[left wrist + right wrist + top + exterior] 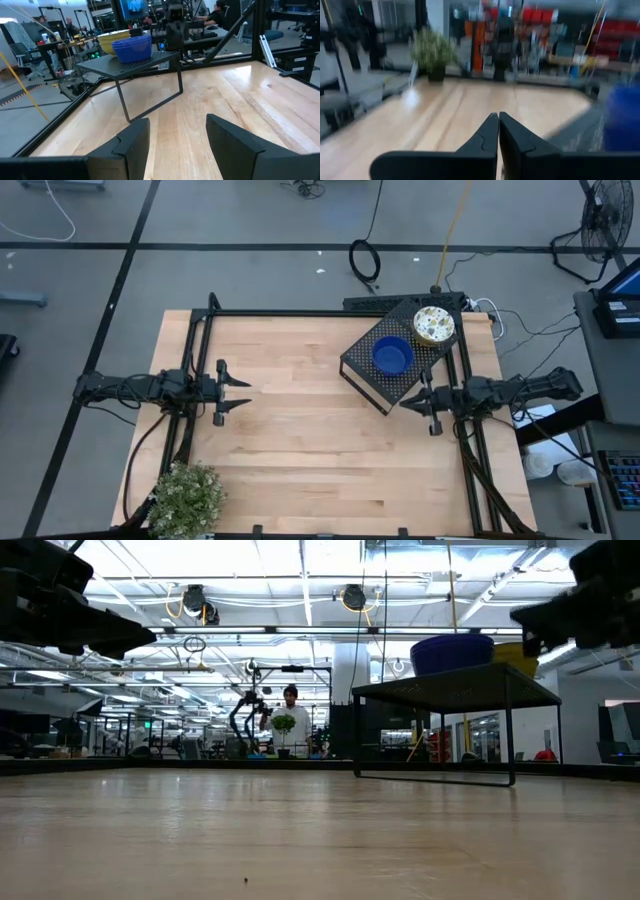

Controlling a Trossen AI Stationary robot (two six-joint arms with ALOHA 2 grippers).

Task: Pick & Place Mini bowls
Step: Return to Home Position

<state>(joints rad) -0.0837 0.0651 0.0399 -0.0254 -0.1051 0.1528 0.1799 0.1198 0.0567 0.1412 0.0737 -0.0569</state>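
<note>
A: Which step is this?

B: I'd call it the wrap-up, with both arms parking at home. The left gripper (177,125) is well apart from the shelf (365,375), at the opposite side of the desk (300,430). Its fingers are spread wide with nothing between them.

A: And the right gripper?

B: The right gripper (498,132) is just beside the shelf, off its lower corner in the high view. Its fingers are pressed together tip to tip and it's empty.

A: Where are the bowls?

B: All the ones I can see are on top of the shelf. The blue bowls (392,356) are stacked about mid-shelf. The speckled bowls (434,326) are on the shelf's back corner, just beside the blue ones. I can't count either stack from here. I don't see any bowls on the desk.

A: Anything else?

B: There's a plant (188,496) at the desk corner, well apart from the shelf. It isn't part of the task.

A: So is placing done?

B: It looks done to me, with nothing left to pick.

A: What does the next move call for?

B: Very little. If the arms aren't fully at rest, they just tuck back. The right arm is the one to watch because it's so close to the shelf. It should pull straight away from the shelf, not swing across its corner, or a bump could shake the stacks. The left arm has open desk around it.
</note>
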